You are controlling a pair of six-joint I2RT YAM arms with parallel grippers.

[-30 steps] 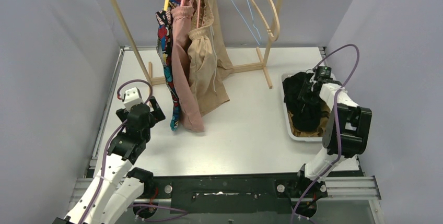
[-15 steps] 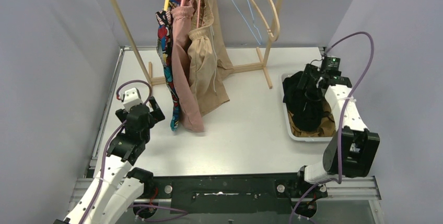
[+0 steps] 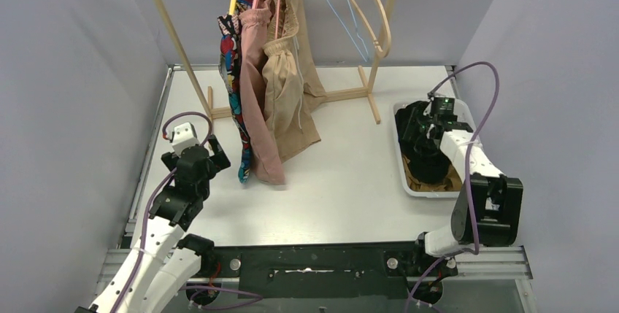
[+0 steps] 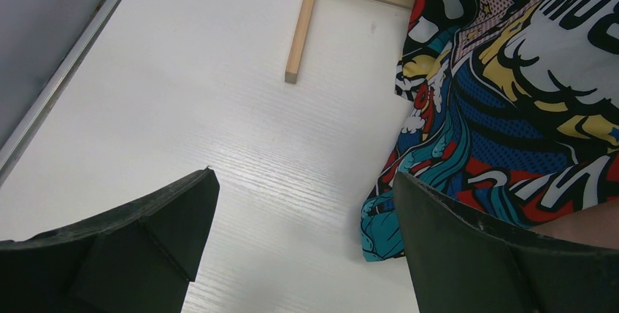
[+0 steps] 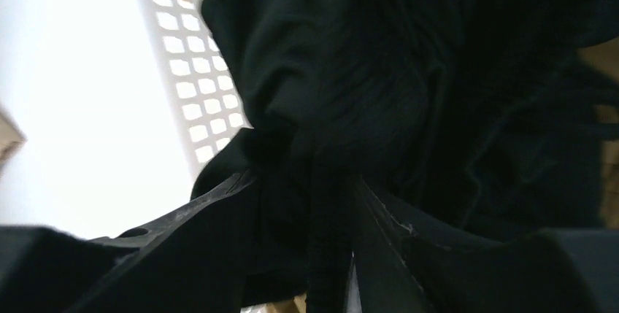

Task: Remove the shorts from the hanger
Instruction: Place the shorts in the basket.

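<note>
L grip [image 3: 213, 154]: low over table [image 3: 350, 174], left side. Jaws at widest, empty. Comic-print shorts [image 3: 232, 72] just beside it. Comic-print, pink shorts [image 3: 255, 79] and beige shorts [image 3: 290, 101] hang from wooden rack [image 3: 171, 32].
White bin [image 3: 400, 163], right side: black shorts [image 3: 423, 156] atop tan-brown shorts [image 3: 454, 179].
R grip [image 5: 305, 178]: down in bin, jaws part-open, black cloth between fingers [image 5: 212, 211]. Pinched or loose: can't tell.

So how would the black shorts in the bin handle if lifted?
Probably floppy: the black shorts lie crumpled in soft folds in the bin. Likely light, and apt to bunch, as the fold inside the right gripper suggests.
</note>
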